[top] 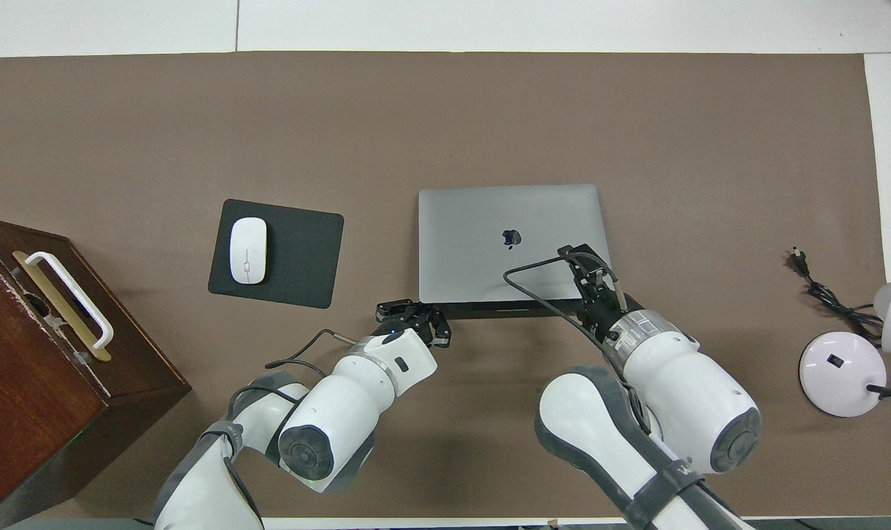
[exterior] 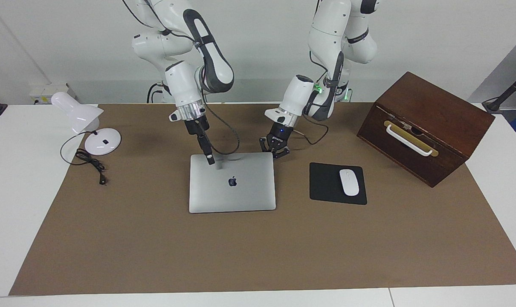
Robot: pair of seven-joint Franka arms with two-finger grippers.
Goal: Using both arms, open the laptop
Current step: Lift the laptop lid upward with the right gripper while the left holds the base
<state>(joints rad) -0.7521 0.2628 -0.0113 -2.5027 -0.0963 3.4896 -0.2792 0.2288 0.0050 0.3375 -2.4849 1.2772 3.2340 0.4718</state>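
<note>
The silver-grey laptop (exterior: 232, 183) lies partly open on the brown mat, apple logo up; it also shows in the overhead view (top: 490, 228). My right gripper (exterior: 210, 160) is open and points down, its tip on or just above the lid at the corner nearest the robots toward the right arm's end; it also shows in the overhead view (top: 579, 259). My left gripper (exterior: 275, 149) is open and low at the laptop's other robot-side corner, just off the edge, holding nothing; it also shows in the overhead view (top: 414, 315).
A black mouse pad (exterior: 326, 187) with a white mouse (exterior: 349, 182) lies beside the laptop toward the left arm's end. A brown wooden box (exterior: 428, 123) with a white handle stands past it. A white desk lamp (exterior: 91, 128) and its cable sit at the right arm's end.
</note>
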